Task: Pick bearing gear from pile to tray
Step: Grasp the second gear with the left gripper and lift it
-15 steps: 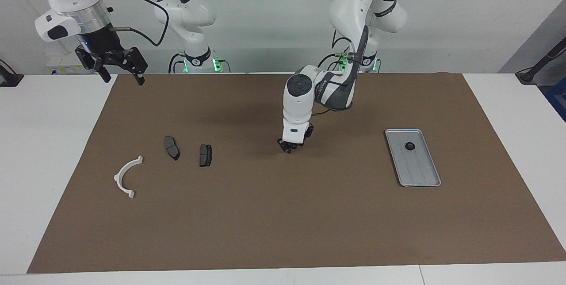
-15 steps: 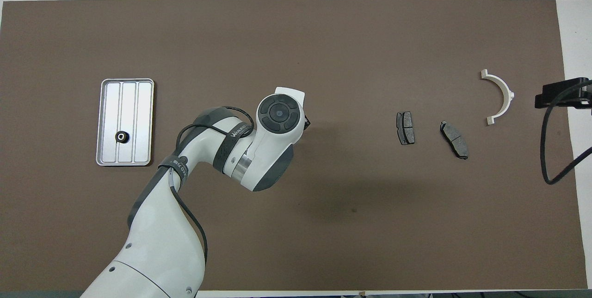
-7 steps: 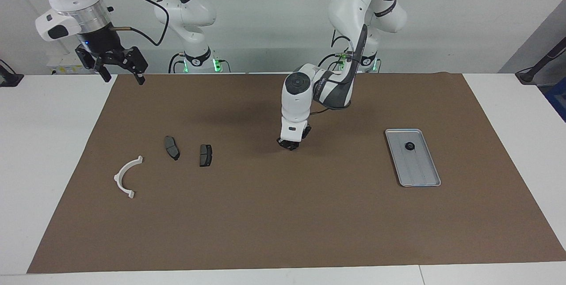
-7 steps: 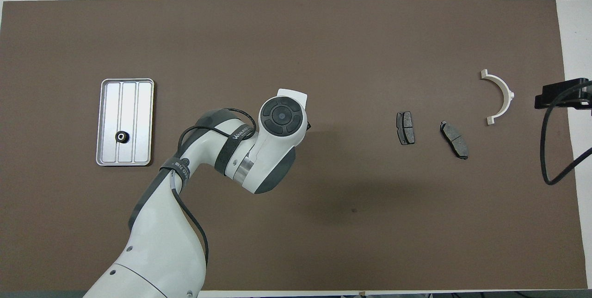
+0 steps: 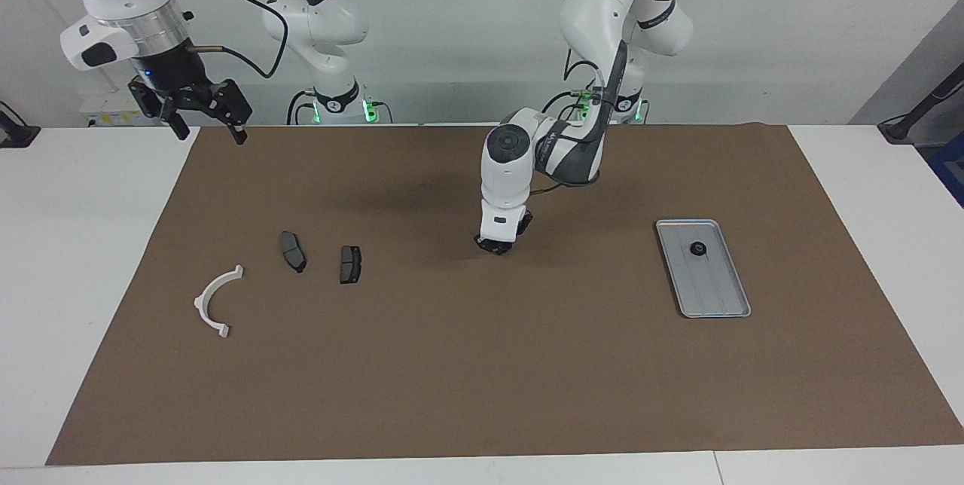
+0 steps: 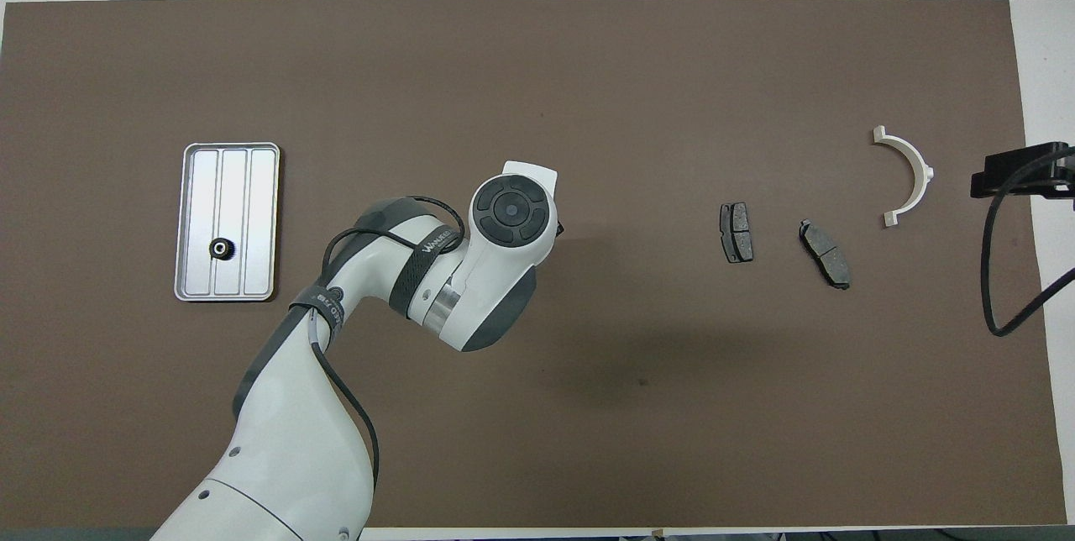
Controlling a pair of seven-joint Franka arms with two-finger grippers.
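Observation:
A small black bearing gear [image 5: 698, 248] [image 6: 221, 249] lies in the silver tray [image 5: 714, 291] [image 6: 242, 188] at the left arm's end of the mat. My left gripper [image 5: 495, 247] hangs just above the middle of the mat, fingertips shut. I cannot tell whether anything sits between them, and the wrist hides them in the overhead view. The pile is a white half-ring bracket [image 5: 199, 303] [image 6: 925, 172] and two dark brake pads [image 5: 293, 251] [image 5: 350, 263] toward the right arm's end. My right gripper [image 5: 205, 122] waits open, high over the mat's corner there.
A brown mat [image 5: 482, 364] covers most of the white table. A black cable [image 6: 1004, 272] hangs from the right arm past the mat's edge. The left arm's forearm [image 6: 294, 423] stretches over the mat's near part.
The left gripper's fingers have closed low over the mat's middle, and its wrist has lifted slightly. The right arm, the tray and the pile have not moved.

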